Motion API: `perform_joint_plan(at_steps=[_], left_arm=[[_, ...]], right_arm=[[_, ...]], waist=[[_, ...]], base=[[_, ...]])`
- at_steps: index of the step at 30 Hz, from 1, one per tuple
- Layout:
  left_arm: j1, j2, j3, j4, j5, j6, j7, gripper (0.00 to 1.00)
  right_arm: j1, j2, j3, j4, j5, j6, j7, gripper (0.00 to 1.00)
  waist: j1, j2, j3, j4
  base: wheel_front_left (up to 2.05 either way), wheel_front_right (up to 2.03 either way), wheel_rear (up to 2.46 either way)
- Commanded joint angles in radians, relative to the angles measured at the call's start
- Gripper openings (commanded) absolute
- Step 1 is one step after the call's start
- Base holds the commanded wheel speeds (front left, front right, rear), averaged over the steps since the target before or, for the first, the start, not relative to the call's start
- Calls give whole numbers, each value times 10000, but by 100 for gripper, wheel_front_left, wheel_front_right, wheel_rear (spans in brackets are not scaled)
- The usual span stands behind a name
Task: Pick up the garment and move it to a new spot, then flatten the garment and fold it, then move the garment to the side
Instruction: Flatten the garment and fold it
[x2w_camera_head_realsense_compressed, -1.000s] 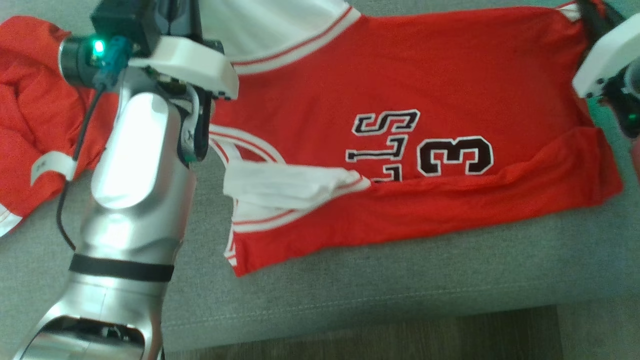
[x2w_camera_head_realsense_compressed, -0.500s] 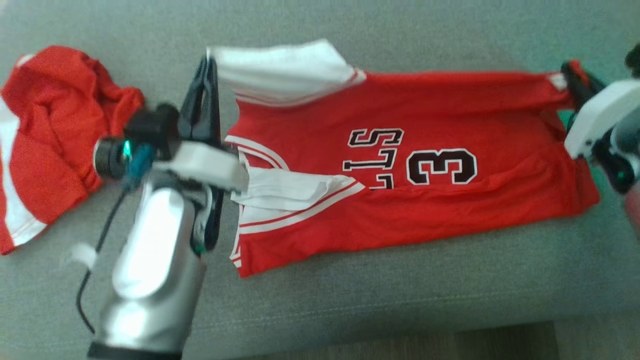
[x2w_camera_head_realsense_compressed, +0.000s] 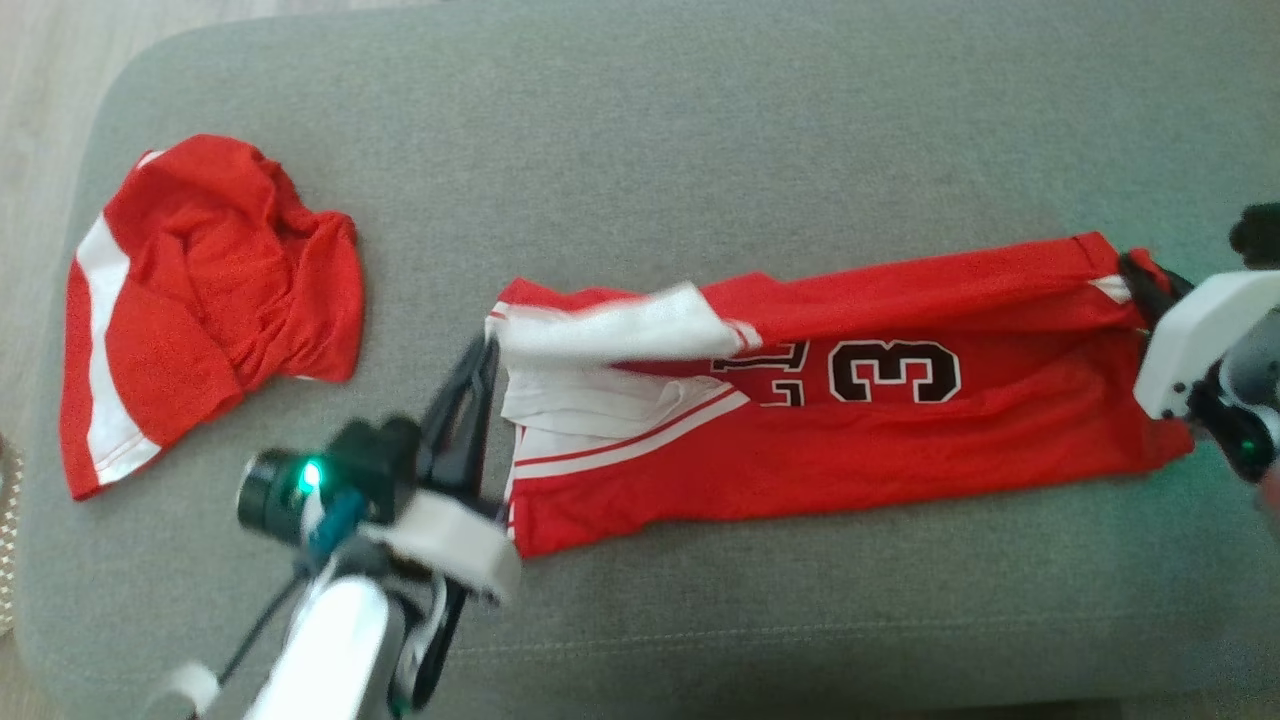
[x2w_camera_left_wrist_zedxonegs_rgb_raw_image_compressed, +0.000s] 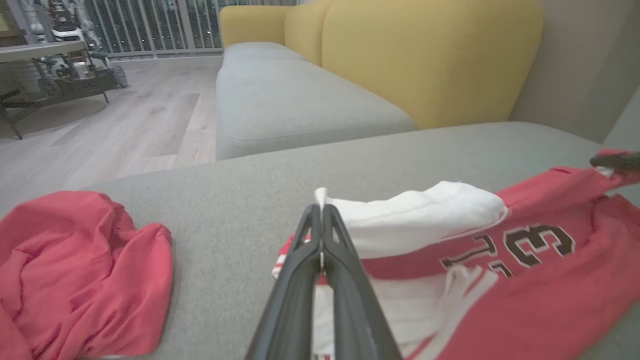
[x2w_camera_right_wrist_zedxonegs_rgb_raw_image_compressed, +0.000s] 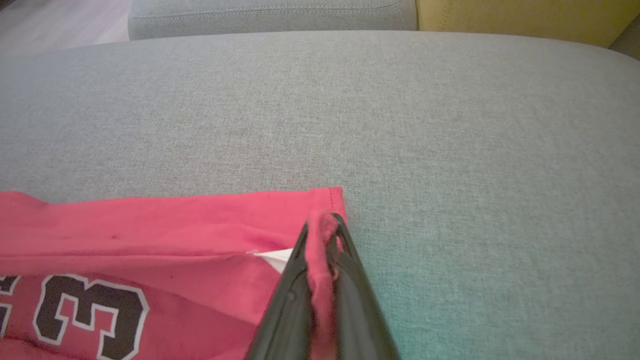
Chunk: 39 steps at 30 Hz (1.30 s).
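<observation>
The garment (x2w_camera_head_realsense_compressed: 900, 440) is a red jersey with white sleeves and a black "3". It lies lengthwise on the grey cushion (x2w_camera_head_realsense_compressed: 700, 150). Its far edge is lifted and doubled over towards the near side, covering part of the lettering. My left gripper (x2w_camera_head_realsense_compressed: 487, 350) is shut on the white sleeve edge at the jersey's left end; the left wrist view shows its closed tips (x2w_camera_left_wrist_zedxonegs_rgb_raw_image_compressed: 320, 210) pinching that white cloth (x2w_camera_left_wrist_zedxonegs_rgb_raw_image_compressed: 415, 220). My right gripper (x2w_camera_head_realsense_compressed: 1135, 270) is shut on the red hem corner at the right end, and red fabric (x2w_camera_right_wrist_zedxonegs_rgb_raw_image_compressed: 150, 230) is bunched between its fingers (x2w_camera_right_wrist_zedxonegs_rgb_raw_image_compressed: 325, 220).
A second red and white garment (x2w_camera_head_realsense_compressed: 200, 300) lies crumpled on the cushion's left part, also at the lower left of the left wrist view (x2w_camera_left_wrist_zedxonegs_rgb_raw_image_compressed: 75, 270). Beyond the cushion are a yellow sofa back (x2w_camera_left_wrist_zedxonegs_rgb_raw_image_compressed: 425, 50) and wooden floor (x2w_camera_left_wrist_zedxonegs_rgb_raw_image_compressed: 125, 115). The cushion's near edge (x2w_camera_head_realsense_compressed: 750, 640) runs below the jersey.
The head camera has pulled back, so more cushion shows. Both grippers have drawn the jersey's far edge towards the near side, so it now looks narrower and its lettering is partly covered.
</observation>
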Motion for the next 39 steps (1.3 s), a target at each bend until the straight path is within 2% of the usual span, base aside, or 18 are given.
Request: perform_joint_plan(at_steps=[1,8,15,16,17,18,19,20,21,23,29,35,39], left_arm=[[22,338,225,-605,143,-29,148,0],[992,1029,-69,-1344,329,-187,749,0],[1297,1482,-528,-1411,611,-474,1145,0],[1303,1524,-615,-1346,653,-531,1203,0],[1315,1548,-700,-1265,671,-590,1281,0],[1327,1548,-767,-1195,674,-624,1350,0],[1334,1551,-825,-1134,692,-639,1396,37],[1335,1567,-876,-1082,734,-640,1421,96],[1340,1578,-901,-1037,756,-624,1434,100],[1344,1589,-887,-969,730,-589,1449,100],[1165,1440,-200,-969,419,19,1049,100],[929,523,1064,-942,-523,1086,-292,100],[953,-75,1773,-1019,-1162,1435,-760,100]], right_arm=[[87,-388,85,-234,71,-4,59,0],[376,-691,349,-266,182,-4,599,0],[718,-955,666,-527,375,-4,1393,0],[760,-1012,693,-550,400,-4,1524,55],[789,-1069,685,-540,421,-4,1643,100],[805,-1106,687,-543,422,-4,1763,100],[807,-1147,671,-571,413,-4,1815,100],[792,-1183,625,-601,404,-4,1817,100],[770,-1206,554,-621,393,-4,1784,100],[718,-1250,435,-658,280,-4,1684,100],[664,-1098,-142,-932,182,-4,1099,100],[1122,-301,-1396,-1604,88,-4,-537,100],[1866,477,-2436,-2263,-88,-4,-1635,100]], waist=[[0,0,-70,79],[0,0,-206,226],[0,0,-329,269],[0,0,-344,262],[0,0,-360,249],[0,0,-382,233],[0,0,-405,212],[0,0,-431,186],[0,0,-463,158],[0,0,-514,113],[0,0,-787,23],[0,0,-1239,-110],[0,0,-1416,-298]], base=[[0,0,0],[0,0,0],[0,0,0],[0,0,0],[0,0,0],[0,0,0],[0,0,0],[0,0,0],[0,0,0],[0,0,0],[0,0,0],[0,0,0],[0,0,0]])
